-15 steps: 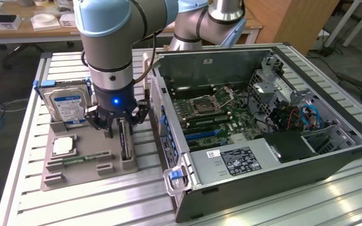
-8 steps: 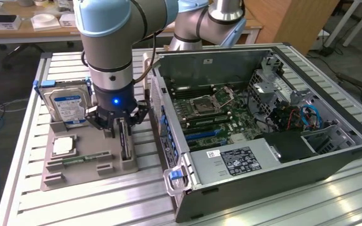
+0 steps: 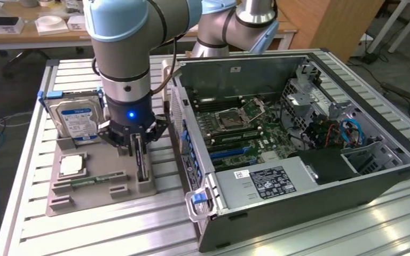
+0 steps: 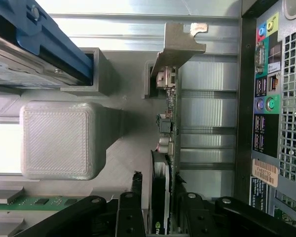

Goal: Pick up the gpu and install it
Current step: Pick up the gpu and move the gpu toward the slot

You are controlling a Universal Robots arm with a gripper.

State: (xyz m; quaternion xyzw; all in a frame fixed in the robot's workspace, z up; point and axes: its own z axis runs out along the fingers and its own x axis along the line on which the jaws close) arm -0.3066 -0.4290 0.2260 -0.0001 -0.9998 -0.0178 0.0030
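While the gpu (image 3: 143, 168) stands on edge in its slot of the grey holder tray (image 3: 98, 200), the tool (image 3: 137, 146) is low over it, so the step in hand looks like the pick-up, with the install not yet begun. In the wrist view the 2 fingers (image 4: 130, 212) sit on either side of the card (image 4: 168, 123). They have closed part way, with the card between them, so I judge the grip is already clamped.

The card is thin side up, its faces vertical. Its long axis runs along the tray, roughly parallel to the rear port panel (image 4: 266, 98) of the open computer case (image 3: 298, 160) just beside it. The silver bracket (image 4: 180, 42) caps the end farther from the fingers, so the tool straddles the opposite end rather than the middle.

As I judge it, the grasp calls for both pads meeting the 2 flat faces squarely. An off-centre hold could let the bracket end sag or bind in the slot.

The hard drive (image 3: 77, 120) and the memory stick (image 3: 91, 180) share the same tray on the bench (image 3: 84, 234), clear of the tool.
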